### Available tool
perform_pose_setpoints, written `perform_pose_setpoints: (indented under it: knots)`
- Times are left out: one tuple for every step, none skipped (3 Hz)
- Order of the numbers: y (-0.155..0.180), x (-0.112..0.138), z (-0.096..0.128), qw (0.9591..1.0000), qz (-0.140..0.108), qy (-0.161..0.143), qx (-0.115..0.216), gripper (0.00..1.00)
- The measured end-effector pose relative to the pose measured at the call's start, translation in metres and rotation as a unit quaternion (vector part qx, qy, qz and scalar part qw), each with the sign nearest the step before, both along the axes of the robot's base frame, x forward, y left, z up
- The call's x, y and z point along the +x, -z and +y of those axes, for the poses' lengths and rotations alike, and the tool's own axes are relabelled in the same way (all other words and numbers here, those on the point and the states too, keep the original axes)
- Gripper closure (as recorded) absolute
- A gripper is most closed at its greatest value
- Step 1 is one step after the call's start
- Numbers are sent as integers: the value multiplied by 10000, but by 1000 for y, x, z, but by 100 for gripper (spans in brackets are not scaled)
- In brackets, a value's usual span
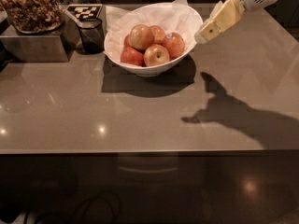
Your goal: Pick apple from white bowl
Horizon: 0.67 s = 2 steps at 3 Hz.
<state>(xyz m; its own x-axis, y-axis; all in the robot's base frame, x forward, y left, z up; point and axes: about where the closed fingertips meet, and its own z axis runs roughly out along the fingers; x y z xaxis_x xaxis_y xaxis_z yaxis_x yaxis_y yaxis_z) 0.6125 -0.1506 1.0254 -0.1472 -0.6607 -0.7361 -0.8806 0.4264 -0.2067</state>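
Approach stage: the gripper [208,31] is held above the counter [140,120], just beside the right rim of the white bowl [150,69]; nothing is gripped.

The apple [141,36] is seen untouched in the bowl, on top at the left of a pile, with smaller apples [174,43] packed against it on crinkled paper [180,14]. How far the gripper is open cannot be told from this angle. 0 steps of the pick are judged done: the gripper is yet to be carried over the pile, lowered onto the apple, closed and lifted out. A dark cup [92,34] is set just left of the bowl, away from the gripper's side.
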Motion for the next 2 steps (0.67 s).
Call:
perform_pose_setpoints:
  knots:
    - [8, 33, 19, 9999, 87, -61, 130, 0]
    - [4, 36, 25, 9998, 43, -104, 148, 19]
